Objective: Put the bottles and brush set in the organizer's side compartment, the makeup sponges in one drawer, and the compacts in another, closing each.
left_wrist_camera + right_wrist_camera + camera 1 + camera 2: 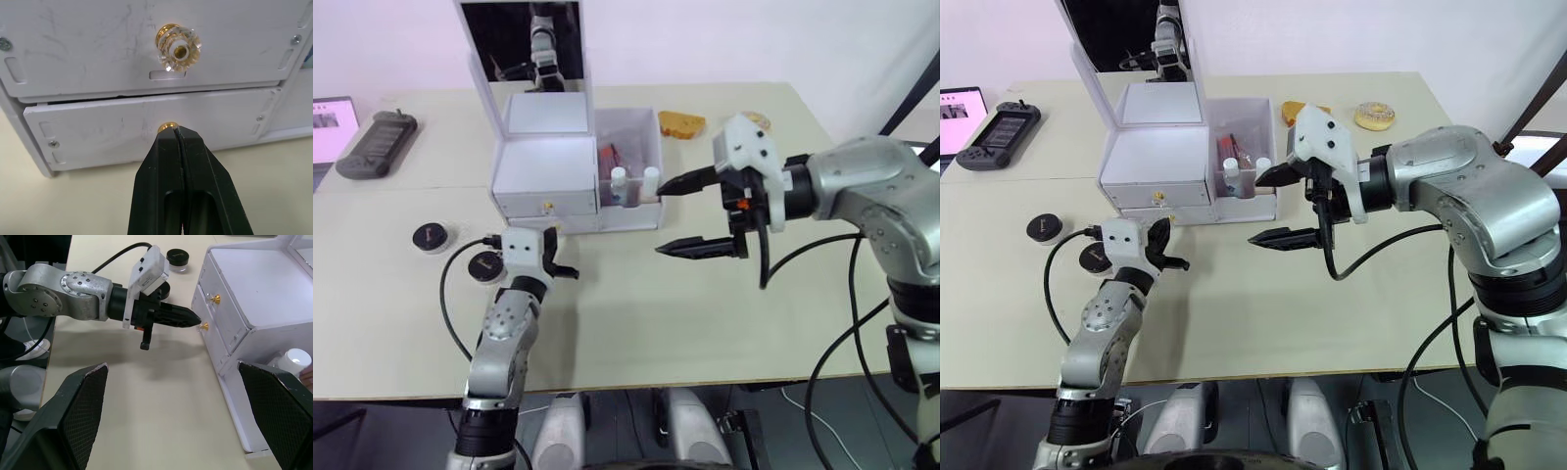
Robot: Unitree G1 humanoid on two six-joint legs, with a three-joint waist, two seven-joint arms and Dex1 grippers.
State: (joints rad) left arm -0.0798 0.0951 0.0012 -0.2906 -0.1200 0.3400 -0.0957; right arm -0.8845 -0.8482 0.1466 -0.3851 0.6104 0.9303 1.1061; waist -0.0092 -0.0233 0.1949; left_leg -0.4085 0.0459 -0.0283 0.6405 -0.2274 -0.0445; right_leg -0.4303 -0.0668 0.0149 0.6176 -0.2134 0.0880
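Observation:
The white organizer [548,162] stands mid-table with its mirror lid up. Two white-capped bottles [634,177] stand in its side compartment [631,127], with a reddish item behind them. My left gripper [195,322] is shut, its tips against the gold knob [168,127] of the lower drawer [98,132], whose front sits nearly flush. The upper drawer [88,44] is shut. Two black round compacts [433,236] [487,265] lie on the table to the left of that arm. My right gripper [660,217] hovers open just right of the side compartment, holding nothing.
An orange wedge [681,123] and a pale ring [1374,116] lie behind the organizer to the right; I cannot tell whether they are the makeup sponges. A grey handheld device [377,142] and a screen [333,127] sit at the far left.

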